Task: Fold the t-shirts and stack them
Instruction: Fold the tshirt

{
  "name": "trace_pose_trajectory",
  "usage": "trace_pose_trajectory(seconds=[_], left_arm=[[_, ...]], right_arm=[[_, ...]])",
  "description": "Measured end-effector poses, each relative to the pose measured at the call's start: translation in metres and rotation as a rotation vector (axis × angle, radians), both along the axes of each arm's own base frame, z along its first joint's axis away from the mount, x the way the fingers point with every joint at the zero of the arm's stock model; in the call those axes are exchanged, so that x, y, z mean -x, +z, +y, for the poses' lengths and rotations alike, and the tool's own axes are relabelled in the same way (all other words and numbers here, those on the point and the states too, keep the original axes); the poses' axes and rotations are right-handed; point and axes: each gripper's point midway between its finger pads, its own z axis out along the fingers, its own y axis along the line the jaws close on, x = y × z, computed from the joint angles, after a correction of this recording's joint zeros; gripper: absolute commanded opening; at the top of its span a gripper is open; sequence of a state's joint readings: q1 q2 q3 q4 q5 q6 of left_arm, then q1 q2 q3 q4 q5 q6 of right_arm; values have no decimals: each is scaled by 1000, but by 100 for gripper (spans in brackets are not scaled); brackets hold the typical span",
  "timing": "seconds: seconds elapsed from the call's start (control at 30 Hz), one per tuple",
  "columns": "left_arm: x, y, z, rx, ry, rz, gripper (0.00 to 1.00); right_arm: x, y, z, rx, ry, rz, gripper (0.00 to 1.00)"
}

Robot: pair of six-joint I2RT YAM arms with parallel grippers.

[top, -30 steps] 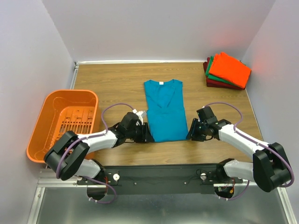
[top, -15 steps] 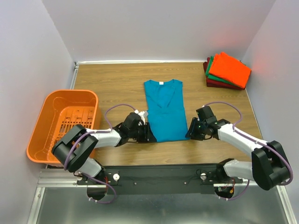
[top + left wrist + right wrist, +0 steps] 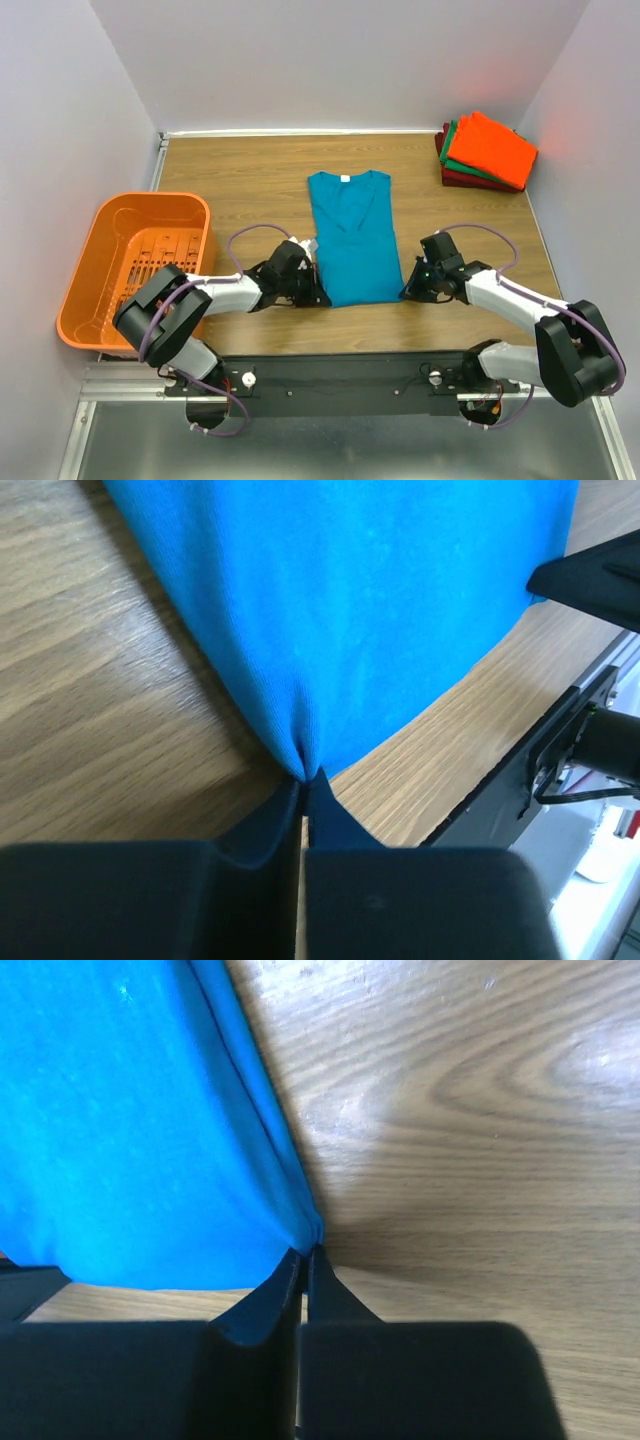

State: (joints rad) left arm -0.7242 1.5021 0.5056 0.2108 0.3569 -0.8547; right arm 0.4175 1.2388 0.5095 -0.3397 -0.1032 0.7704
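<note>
A teal-blue t-shirt (image 3: 352, 240) lies flat in the middle of the table, sides folded in, neck label at the far end. My left gripper (image 3: 320, 293) is shut on its near-left hem corner; in the left wrist view that gripper (image 3: 304, 777) pinches the bunched blue t-shirt (image 3: 340, 610). My right gripper (image 3: 406, 290) is shut on the near-right hem corner, and in the right wrist view its tips (image 3: 305, 1253) close on the blue t-shirt (image 3: 120, 1140). Folded t-shirts (image 3: 487, 151), orange on top of green and dark red, form a stack at the back right.
An orange slotted basket (image 3: 135, 262) stands at the table's left edge, close to the left arm. Grey walls close in the back and both sides. A black rail (image 3: 340, 375) runs along the near edge.
Both grippers have shut on the near hem corners of the blue t-shirt. Each arm shifted slightly toward the near edge of the cloth.
</note>
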Motion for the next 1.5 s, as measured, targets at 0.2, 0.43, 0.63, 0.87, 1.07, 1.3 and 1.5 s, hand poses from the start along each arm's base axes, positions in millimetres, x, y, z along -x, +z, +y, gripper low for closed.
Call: trace_pose_trajectory(seconds=[0.2,0.43,0.63,0.87,1.07,1.3,1.5], left_arm=[[6,6,7,-22,-3,3,0],[19,20,17,-9,-10,-23,0],[36,29,23,12,-24,-43,0],[39,55,23,76,2,-94,0],[21,79,13,94,25,-128,0],[-45,123,2,112,84,-212,0],[-105,143,-2,102,106,-239,0]], right_arm=[[9,1,3,-38,11,2,1],[26,14,9,-131,41,-43,1],[36,33,14,-216,55,-102,1],[33,68,17,-250,69,-175,1],[6,96,19,-201,68,-224,1],[-58,129,23,-90,30,-277,1],[-110,142,34,-27,18,-307,1]])
